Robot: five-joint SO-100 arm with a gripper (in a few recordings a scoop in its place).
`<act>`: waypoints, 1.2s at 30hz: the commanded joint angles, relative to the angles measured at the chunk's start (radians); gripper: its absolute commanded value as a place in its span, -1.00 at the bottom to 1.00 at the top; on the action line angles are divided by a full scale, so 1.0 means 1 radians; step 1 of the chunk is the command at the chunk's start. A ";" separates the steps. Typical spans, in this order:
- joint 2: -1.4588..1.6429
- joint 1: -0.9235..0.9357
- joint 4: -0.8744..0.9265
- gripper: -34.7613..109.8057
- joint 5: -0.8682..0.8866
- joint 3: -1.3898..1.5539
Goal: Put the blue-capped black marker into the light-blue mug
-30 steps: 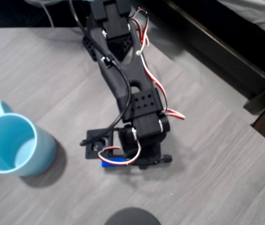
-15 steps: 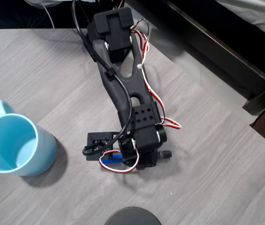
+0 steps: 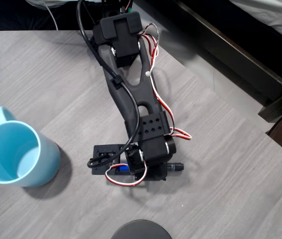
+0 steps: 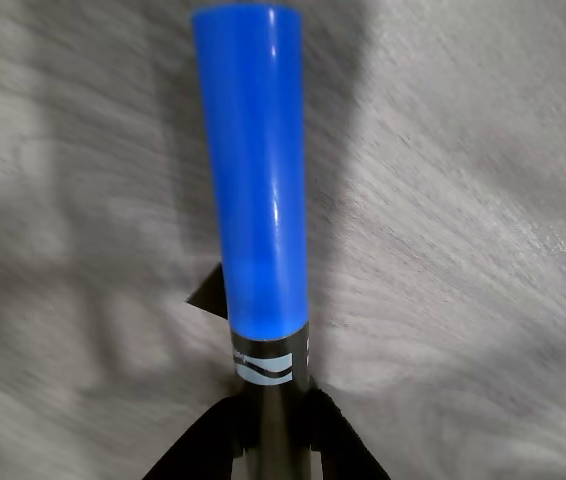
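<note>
Grey desk [image 3: 230, 174]; fingers [image 4: 268, 440] clamp marker [image 4: 253, 180] by barrel, cap fwd, for carry to mug [image 3: 16, 154].

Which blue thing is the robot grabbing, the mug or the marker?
The marker. The end effector grips its black barrel, while the mug stands apart at the table's left in the overhead view.

The table [image 3: 41, 74] looks like grey wood-grain laminate, matt, with fine streaks running along it. The blue-capped black marker [image 4: 253, 200] has a smooth, glossy plastic cap that carries a bright streak of reflected light; its black barrel below looks smooth, with a pale printed band. The light-blue mug [image 3: 16, 154] has a smooth surface with a soft sheen, like glazed ceramic. The arm [image 3: 136, 99] is matt black plastic, with glossy red and white insulated wires along it.
</note>
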 commanded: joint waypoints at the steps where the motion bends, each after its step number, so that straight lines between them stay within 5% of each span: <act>1: 0.057 0.028 0.132 -0.52 0.015 -0.170; 8: 0.074 0.107 0.469 -0.52 0.032 -0.715; 22: 0.492 0.416 0.471 -0.52 0.095 -0.627; 36: 0.298 0.693 0.333 -0.52 0.368 -0.614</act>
